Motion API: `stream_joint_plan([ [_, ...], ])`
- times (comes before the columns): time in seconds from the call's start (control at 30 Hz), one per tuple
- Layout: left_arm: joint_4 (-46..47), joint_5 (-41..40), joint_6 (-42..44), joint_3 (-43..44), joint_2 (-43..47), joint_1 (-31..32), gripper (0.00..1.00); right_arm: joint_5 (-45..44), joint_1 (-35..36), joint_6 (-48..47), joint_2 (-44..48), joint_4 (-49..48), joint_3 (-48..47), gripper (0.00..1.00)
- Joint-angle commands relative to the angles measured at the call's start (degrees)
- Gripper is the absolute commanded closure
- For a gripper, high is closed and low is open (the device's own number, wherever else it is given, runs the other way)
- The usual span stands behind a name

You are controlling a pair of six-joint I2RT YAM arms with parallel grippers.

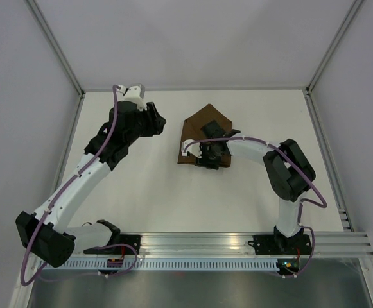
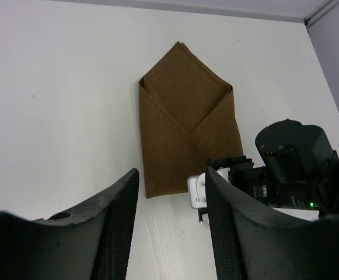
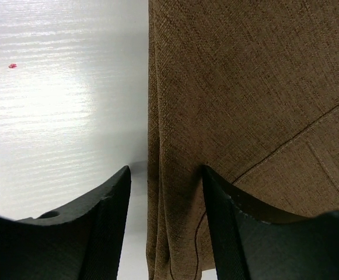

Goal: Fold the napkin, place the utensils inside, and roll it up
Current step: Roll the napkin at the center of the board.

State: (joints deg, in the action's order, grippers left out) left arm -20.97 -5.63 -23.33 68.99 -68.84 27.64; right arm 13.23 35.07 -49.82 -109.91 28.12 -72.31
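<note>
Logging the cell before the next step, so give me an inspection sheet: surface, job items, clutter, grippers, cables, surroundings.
Surface: white table, glossy in the right wrist view.
Job's things: brown napkin folded to a point, lying flat mid-table; utensil: nothing seen.
Clutter: one tiny red speck on the table; otherwise nothing seen.
Grippers: left gripper open, hovering left of the napkin, apart from it; right gripper open, fingers either side of the napkin's edge.
Cables: a purple cable along each arm; the right one crosses above the napkin in the top view.
Surroundings: plain pale walls; metal rail at the near edge holding both bases.
</note>
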Motion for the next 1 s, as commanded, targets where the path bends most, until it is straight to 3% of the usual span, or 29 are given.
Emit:
stream_joint_plan([
  [0.0,-0.7,2.5,2.9,-1.7,-0.2,-0.2,0.46,2.1,-0.9,-2.2,-2.2,1.7,-1.9,0.42],
  [0.3,-0.7,4.6,3.4,-5.0,0.2,-0.1,0.47,3.8,-2.1,-4.8,-6.1,6.9,-3.8,0.52],
  [0.57,-0.7,4.2,3.1,-7.6,1.8,0.7,0.48,5.3,-2.3,-5.9,-8.0,10.5,-3.5,0.68],
  [0.77,-0.4,-0.6,2.2,-11.9,4.4,4.7,0.50,7.9,-2.5,-7.5,-9.4,15.2,-3.6,0.75],
  [0.97,3.6,-7.6,1.6,-19.1,8.5,13.4,0.50,12.5,-2.9,-10.0,-10.6,22.7,-4.8,0.82],
])
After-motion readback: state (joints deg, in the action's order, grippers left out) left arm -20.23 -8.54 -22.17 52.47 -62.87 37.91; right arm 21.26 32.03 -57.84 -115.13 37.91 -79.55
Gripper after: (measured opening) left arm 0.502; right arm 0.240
